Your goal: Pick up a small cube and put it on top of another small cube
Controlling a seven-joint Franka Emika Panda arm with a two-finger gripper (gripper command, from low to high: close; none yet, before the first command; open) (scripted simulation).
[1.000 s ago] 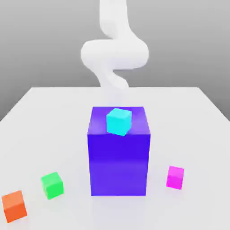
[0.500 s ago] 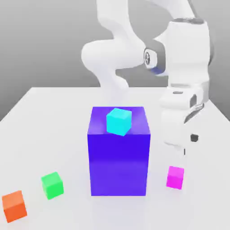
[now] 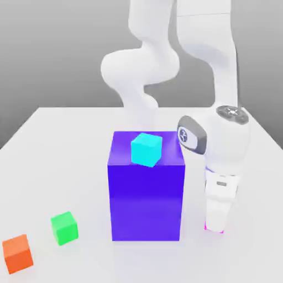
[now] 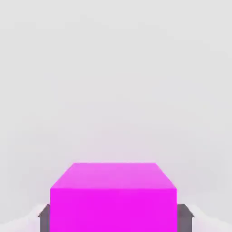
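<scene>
I am pinching the magenta cube [image 4: 113, 195] between my gripper's [image 3: 215, 225] fingers [image 4: 44, 216], which are pressing in on its two opposite sides. The cube is sitting on the white table [image 3: 55, 166], just beside the big blue block [image 3: 146, 193] on the exterior view's right, and my hand is covering nearly all of it there. So the grasp looks done, but the lift, the carry and the stacking are all waiting. The other small cubes are lying well apart from mine: cyan [image 3: 146, 149] on top of the block, green [image 3: 64, 228] and orange [image 3: 17, 253] on the table toward the exterior view's left. Everything is looking flat-faced, sharp-edged and matte, in plain saturated colour; the table is showing a faint sheen under the block.
</scene>
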